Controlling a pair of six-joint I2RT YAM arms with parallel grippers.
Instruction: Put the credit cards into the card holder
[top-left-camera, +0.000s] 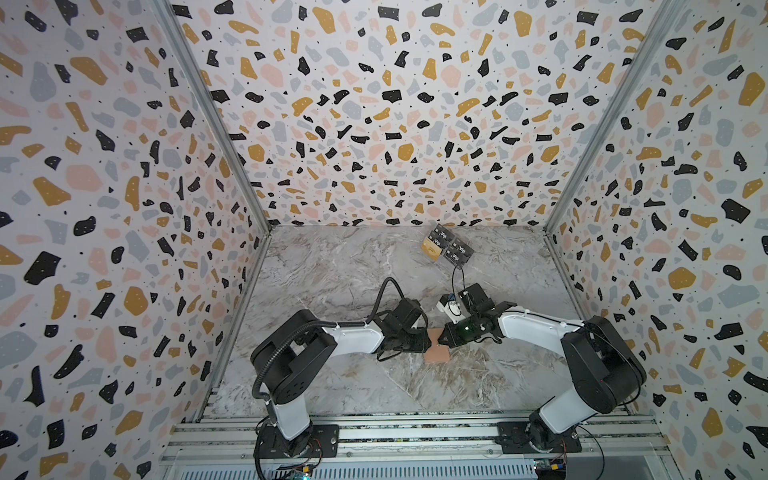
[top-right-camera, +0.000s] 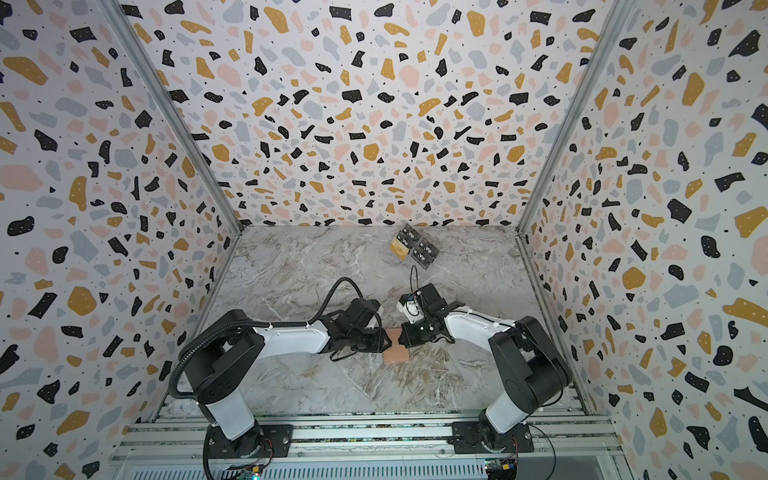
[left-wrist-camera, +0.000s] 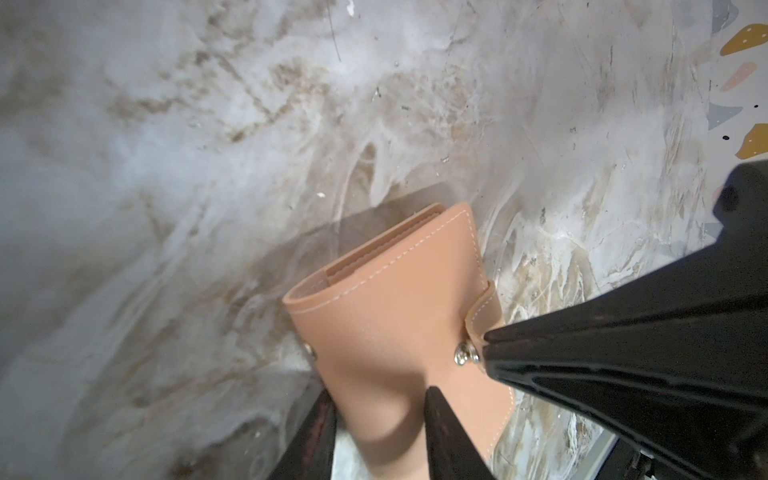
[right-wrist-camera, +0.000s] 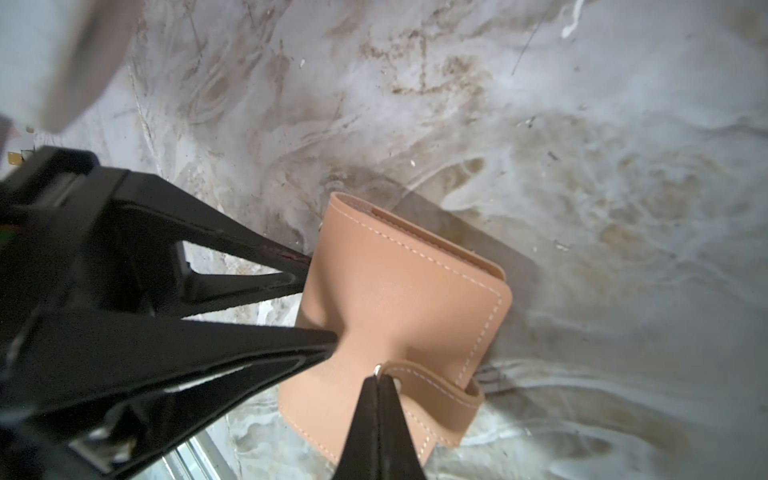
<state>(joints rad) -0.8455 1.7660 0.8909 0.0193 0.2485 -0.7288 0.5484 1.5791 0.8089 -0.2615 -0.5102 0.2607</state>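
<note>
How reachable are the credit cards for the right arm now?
Probably not yet: the right gripper is shut on the strap tab of the card holder. Nothing stands between it and the credit cards, so once released, likely yes.

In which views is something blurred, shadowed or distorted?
Left wrist view: grey marble tabletop soft, tan leather-like card holder sharp, dark shadow behind it. Right wrist view: pale blurred shape in one corner. Both top views: patterned walls splay outward, wide-angle.
</note>
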